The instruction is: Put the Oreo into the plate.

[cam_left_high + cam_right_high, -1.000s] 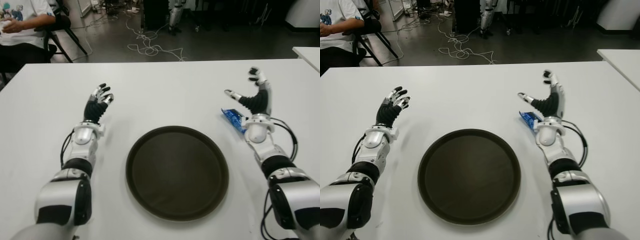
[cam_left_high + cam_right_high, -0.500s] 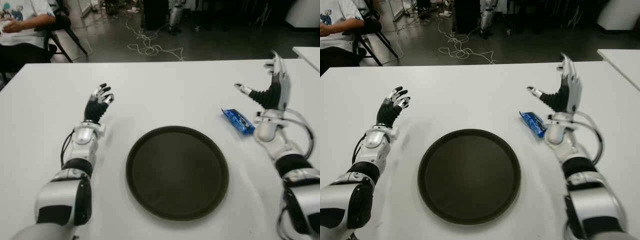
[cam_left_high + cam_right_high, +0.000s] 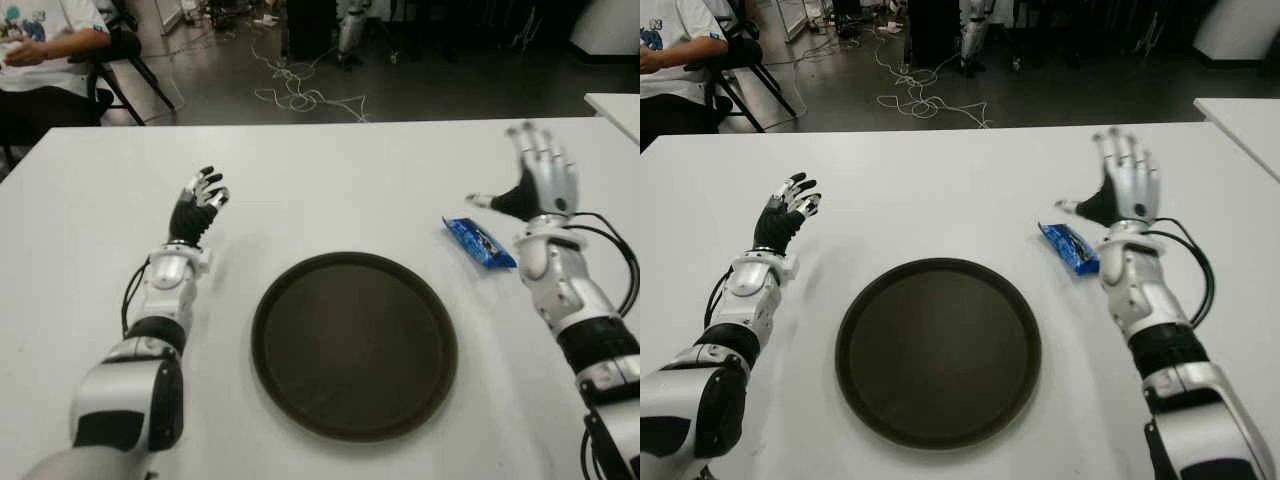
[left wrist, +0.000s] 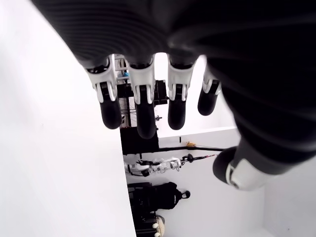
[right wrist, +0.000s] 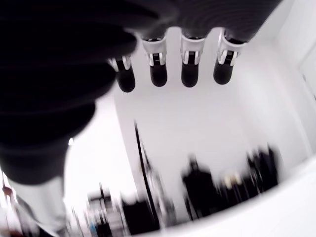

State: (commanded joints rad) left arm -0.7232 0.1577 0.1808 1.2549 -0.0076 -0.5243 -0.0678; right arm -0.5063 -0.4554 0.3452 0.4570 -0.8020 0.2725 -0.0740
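White table (image 3: pixel 330 180) — bare surface filling most of both eye views, far edge against a dark floor.

Plate (image 3: pixel 355 343) — round, dark brown, raised rim, empty; set at the near middle of the table, between the 2 arms.

Oreo (image 3: pixel 479 242) — blue packet, lying flat on the table, just right of the plate's far-right rim and apart from it; long axis running from far-left to near-right. Not in the plate.

Right hand (image 3: pixel 535 185) — raised above the table just right of and beyond the Oreo, palm turned toward the far side, 4 fingers (image 5: pixel 188 66) spread and straight, thumb pointing left. Holding nothing; no contact with the packet visible.

Left hand (image 3: pixel 197 205) — idle, showing left of the plate toward the far side; fingers loosely extended with a slight curl, nothing held, confirmed in the left wrist view (image 4: pixel 148 103).

Background: tangle of cables (image 3: pixel 300 95) on the floor beyond the table; seated person (image 3: pixel 45 45) in a white shirt at far left, on a dark chair; corner of a second white table (image 3: pixel 615 105) at far right.
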